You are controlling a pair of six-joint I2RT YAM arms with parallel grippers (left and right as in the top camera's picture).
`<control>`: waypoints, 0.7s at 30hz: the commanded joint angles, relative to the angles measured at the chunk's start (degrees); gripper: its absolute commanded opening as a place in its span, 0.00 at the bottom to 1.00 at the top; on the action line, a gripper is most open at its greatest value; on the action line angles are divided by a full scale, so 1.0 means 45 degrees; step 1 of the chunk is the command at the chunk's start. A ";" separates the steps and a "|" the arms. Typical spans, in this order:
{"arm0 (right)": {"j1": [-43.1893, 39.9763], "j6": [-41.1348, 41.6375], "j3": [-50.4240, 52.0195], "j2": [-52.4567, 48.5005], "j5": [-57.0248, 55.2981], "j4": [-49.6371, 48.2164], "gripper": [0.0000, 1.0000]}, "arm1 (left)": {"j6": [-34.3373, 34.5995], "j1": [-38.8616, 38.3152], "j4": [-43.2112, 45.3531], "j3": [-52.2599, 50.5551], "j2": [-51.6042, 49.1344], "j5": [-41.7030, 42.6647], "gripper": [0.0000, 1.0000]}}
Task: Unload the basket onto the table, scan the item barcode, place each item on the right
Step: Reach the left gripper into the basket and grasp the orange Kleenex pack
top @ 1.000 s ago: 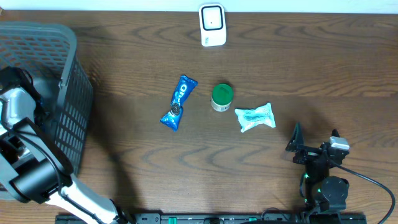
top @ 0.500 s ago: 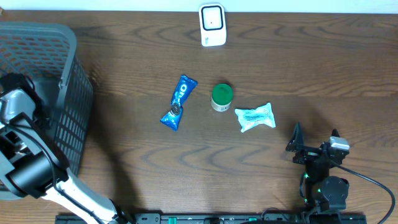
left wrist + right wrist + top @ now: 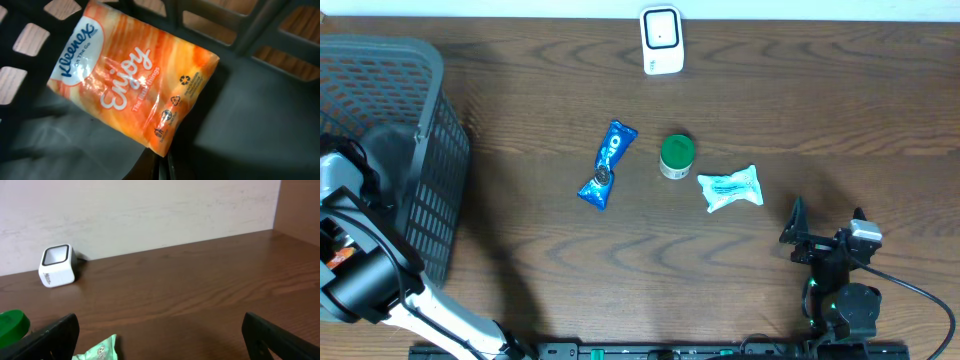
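An orange Kleenex tissue pack (image 3: 135, 80) lies tilted inside the dark basket (image 3: 260, 100). No barcode shows on the face turned up. My left gripper (image 3: 164, 160) is shut, and the pack's lower corner sits pinched between its fingers. From overhead the left arm (image 3: 342, 185) shows, reaching into the basket (image 3: 430, 150), with the pack hidden. The white scanner (image 3: 661, 40) stands at the table's far edge, also seen from the right wrist as the scanner (image 3: 56, 266). My right gripper (image 3: 825, 235) rests open at the near right, the same right gripper (image 3: 160, 335) holding nothing.
On the table's middle lie a blue snack packet (image 3: 607, 165), a green-lidded jar (image 3: 676, 156) and a mint-green packet (image 3: 730, 188). The mint packet (image 3: 100, 350) is to the left of my right fingers. A pale wall backs the table.
My left gripper has gone from wide open to shut on the tissue pack's corner. The left arm has shifted slightly toward the near side in the basket. The right arm is still.
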State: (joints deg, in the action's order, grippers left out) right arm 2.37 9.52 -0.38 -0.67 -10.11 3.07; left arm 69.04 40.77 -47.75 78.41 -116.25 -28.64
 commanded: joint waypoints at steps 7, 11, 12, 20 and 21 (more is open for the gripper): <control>-0.0151 -0.0185 0.0015 0.0073 -0.0107 0.0039 0.99 | -0.1622 0.0029 -0.1205 -0.0078 0.1379 -0.0112 0.98; -0.0151 -0.0185 0.0015 0.0073 -0.0112 0.0039 0.99 | -0.2458 0.0087 -0.1797 -0.0078 0.1564 -0.0131 0.98; -0.0151 -0.0185 0.0015 0.0073 -0.0112 0.0039 0.99 | -0.2429 0.0136 -0.1953 -0.0078 0.1564 -0.0126 0.98; -0.0151 -0.0185 0.0015 0.0073 -0.0112 0.0039 0.99 | -0.3225 0.0379 -0.2093 -0.0121 0.1549 -0.1569 0.98; -0.0151 -0.0185 0.0015 0.0073 -0.0107 0.0039 0.99 | -0.3371 0.0379 -0.2084 -0.0121 0.1549 -0.1909 0.98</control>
State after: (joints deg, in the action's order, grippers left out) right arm 2.37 9.52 -0.38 -0.67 -10.11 3.07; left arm 57.12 42.04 -56.82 78.32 -110.24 -30.70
